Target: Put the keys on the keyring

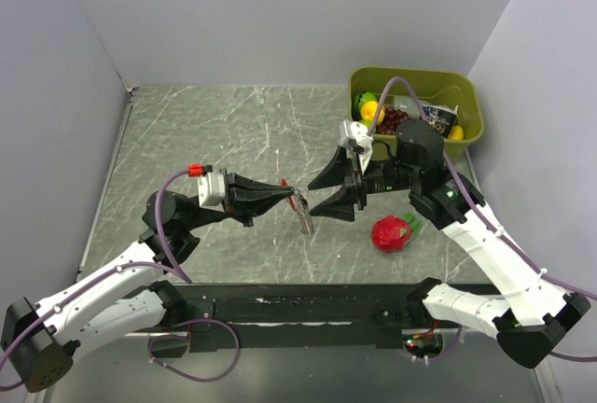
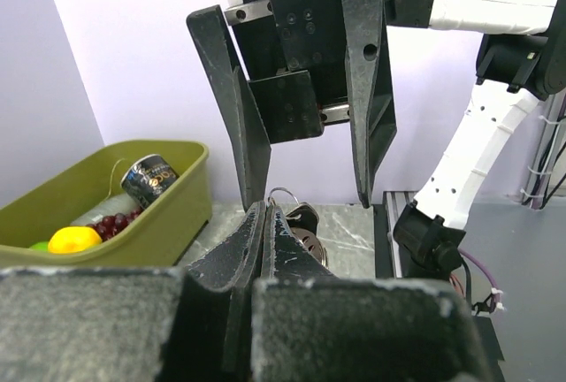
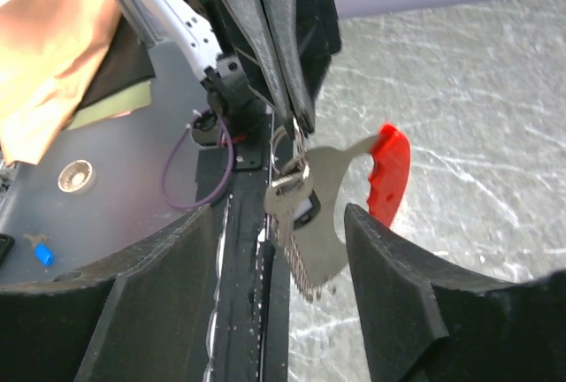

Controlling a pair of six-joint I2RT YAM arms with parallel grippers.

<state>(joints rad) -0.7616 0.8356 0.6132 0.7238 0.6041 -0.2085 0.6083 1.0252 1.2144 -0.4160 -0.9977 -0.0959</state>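
While left gripper (image 1: 291,193) pinches keyring (image 3: 283,148) tight, keys (image 3: 323,214) hang long-way down, just between fingers of partly open right gripper (image 3: 279,216).

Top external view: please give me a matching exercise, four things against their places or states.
1 left gripper
2 right gripper
3 round red fruit with green leaves
4 olive-green plastic bin

A open
B far right corner of the table
C shut, red-and-silver keys hanging from it
D lying on the table, outside the bin

Pairs: 1-C, 2-A, 3-D, 4-B
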